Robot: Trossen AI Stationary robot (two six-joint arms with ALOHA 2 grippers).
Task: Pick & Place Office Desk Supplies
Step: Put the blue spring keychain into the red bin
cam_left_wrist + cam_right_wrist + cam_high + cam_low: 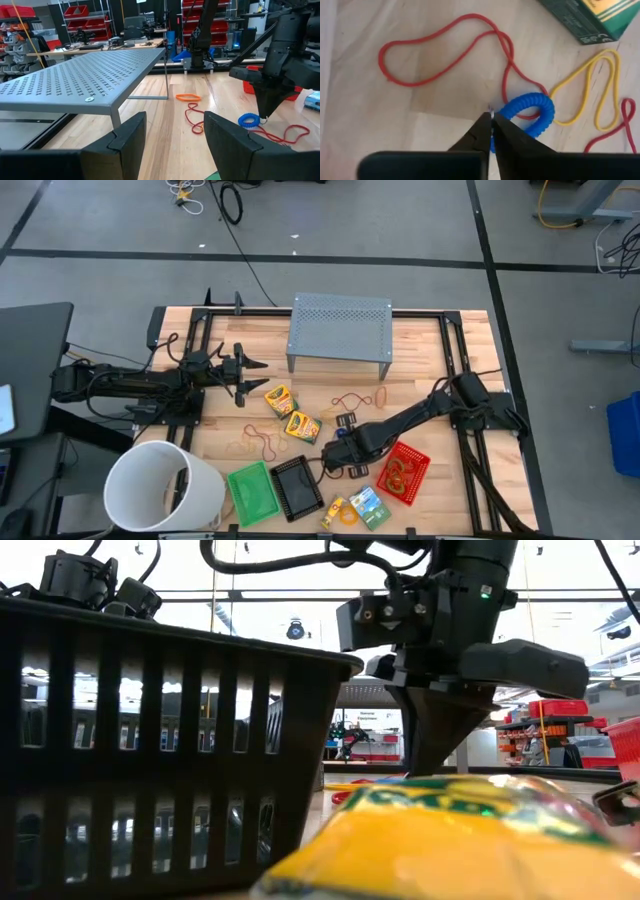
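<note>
A blue coiled ring [536, 116] lies on the wooden table among red rubber bands [445, 55] and a yellow band [600, 85]. My right gripper [491, 120] points down at it, shut on its rim, near the black mesh tray [297, 485]. In the high view the right gripper [335, 452] stands between that tray and two yellow-green crayon boxes [292, 412]. My left gripper [243, 370] waits open and level at the table's left, with nothing between its fingers. My right gripper pinches the blue coiled ring at one side of its rim [493, 144] between its two fingers. The fingers come from above, slanting steeply down. The ring [248, 120] lies flat on the table, with a red band running under it.
A red tray [403, 473] with rings in it and a green tray [253, 492] flank the black one. A big white bucket [165, 485] stands at the near left and a grey perforated stand [340, 330] at the far middle. An orange ring [187, 97] lies beyond.
</note>
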